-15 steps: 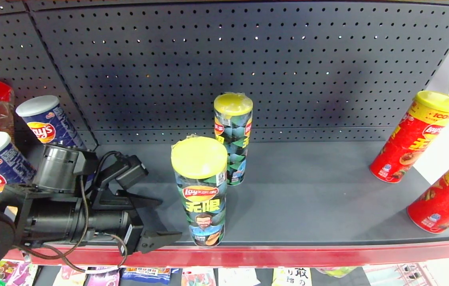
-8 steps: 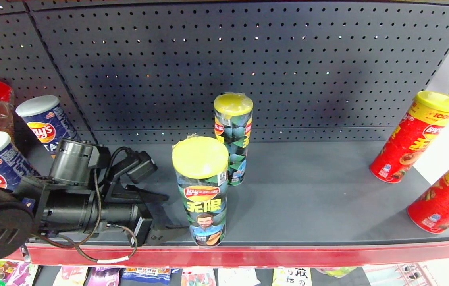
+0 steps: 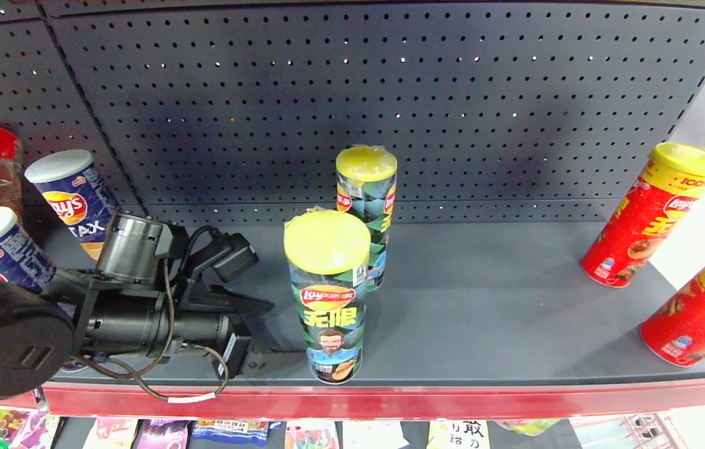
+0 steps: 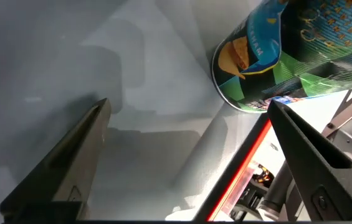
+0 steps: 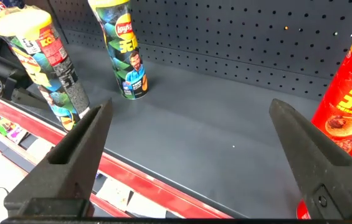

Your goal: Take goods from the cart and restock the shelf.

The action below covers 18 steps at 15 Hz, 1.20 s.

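Cardboard tubes, tall and glossy, make up the stock on show. The front tube (image 3: 327, 299) stands upright near the front edge of the shelf (image 3: 483, 299), with a flat yellow plastic lid on top and a green-and-blue printed wrap all the way down. Right behind it, closer to the pegboard (image 3: 389, 93), the back tube (image 3: 366, 218) wears the same lid and wrap; its lower part is covered by the one in front.

Now the left claw (image 3: 268, 333): it lies low along the shelf just beside the front tube, on its left, and its two black wedge fingers are spread wide, gripping nothing. The lower finger's tip runs right up to the foot of the tube, but whether it touches or sits a hair apart, I can't tell. From the wrist camera the tube's round base sits just off one finger, its top cut off.

The right claw (image 5: 189, 106) hangs in front of the shelf toward its right end, fingers splayed too.

The shelf deck is smooth matt grey metal with a shiny red lip (image 3: 452, 402) along the front. The pegboard is dark sheet punched with rows of small holes. Two red tubes (image 3: 651, 215) lean on the right, the nearer one cropped by the frame. Blue tubs (image 3: 75, 193) with white lids sit on the left, partly behind the arm. Bright packets (image 3: 227, 430) show below, just slivers.
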### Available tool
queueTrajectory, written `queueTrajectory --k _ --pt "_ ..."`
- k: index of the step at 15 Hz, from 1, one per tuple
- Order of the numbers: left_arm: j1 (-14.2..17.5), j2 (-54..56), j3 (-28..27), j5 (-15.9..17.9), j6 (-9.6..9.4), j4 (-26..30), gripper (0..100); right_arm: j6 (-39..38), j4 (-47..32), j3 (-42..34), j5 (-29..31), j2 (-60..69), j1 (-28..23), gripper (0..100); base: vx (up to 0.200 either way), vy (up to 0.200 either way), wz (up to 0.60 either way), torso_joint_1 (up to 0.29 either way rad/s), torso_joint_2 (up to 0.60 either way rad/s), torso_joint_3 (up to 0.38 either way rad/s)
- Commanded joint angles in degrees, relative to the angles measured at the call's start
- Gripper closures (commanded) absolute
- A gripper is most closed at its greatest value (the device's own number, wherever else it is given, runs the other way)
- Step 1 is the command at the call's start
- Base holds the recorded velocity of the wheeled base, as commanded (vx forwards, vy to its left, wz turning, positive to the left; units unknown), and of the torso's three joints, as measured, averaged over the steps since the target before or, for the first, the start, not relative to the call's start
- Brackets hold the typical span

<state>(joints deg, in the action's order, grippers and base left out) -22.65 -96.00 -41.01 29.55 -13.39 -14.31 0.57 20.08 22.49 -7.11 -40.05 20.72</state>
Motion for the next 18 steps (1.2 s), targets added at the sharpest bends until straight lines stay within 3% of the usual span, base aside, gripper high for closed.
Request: queueTrajectory --k 1,18 --pt "-0.4 -0.5 -0.3 0.0 0.11 0.0 0 0.0 0.0 0.0 0.0 -0.4 0.0 0 0.000 0.000 0.00 0.000 0.00 0.000" --pt "-2.0 -3.8 -3.9 -0.2 0.38 0.0 0 0.0 -0.1 0.0 0.0 -0.3 0.0 0 0.000 0.000 0.00 0.000 0.00 0.000"
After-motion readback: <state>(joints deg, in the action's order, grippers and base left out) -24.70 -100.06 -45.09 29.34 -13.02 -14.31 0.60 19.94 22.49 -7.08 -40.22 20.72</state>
